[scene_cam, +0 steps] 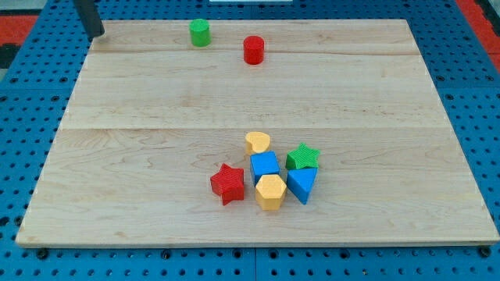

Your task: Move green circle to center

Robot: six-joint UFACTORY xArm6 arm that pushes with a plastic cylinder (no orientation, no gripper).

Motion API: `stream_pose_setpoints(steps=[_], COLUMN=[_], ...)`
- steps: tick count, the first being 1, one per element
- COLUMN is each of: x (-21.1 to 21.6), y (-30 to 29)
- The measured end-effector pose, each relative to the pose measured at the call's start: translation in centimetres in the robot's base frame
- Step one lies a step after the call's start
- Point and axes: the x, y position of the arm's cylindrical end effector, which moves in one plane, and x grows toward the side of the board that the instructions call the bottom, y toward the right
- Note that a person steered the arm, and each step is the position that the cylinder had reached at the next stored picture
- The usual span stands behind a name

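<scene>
The green circle [200,32] is a short green cylinder standing near the view's top edge of the wooden board [141,140], left of the middle. A red circle [253,49] stands just to its right and slightly lower. My rod enters at the view's top left; my tip [97,34] rests at the board's top left corner, well to the left of the green circle and not touching any block.
A cluster sits low and right of the middle: yellow heart [258,142], green star [302,157], blue cube [265,165], blue triangle [301,184], yellow hexagon [270,191], red star [227,183]. A blue pegboard [31,94] surrounds the board.
</scene>
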Motion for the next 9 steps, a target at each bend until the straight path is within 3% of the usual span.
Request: stream_pose_setpoints(steps=[2, 3, 5, 7, 9], x=[-1.1, -0.2, 10.3, 6.5, 16.4], y=[16.4, 20.6, 19.4, 20.2, 20.2])
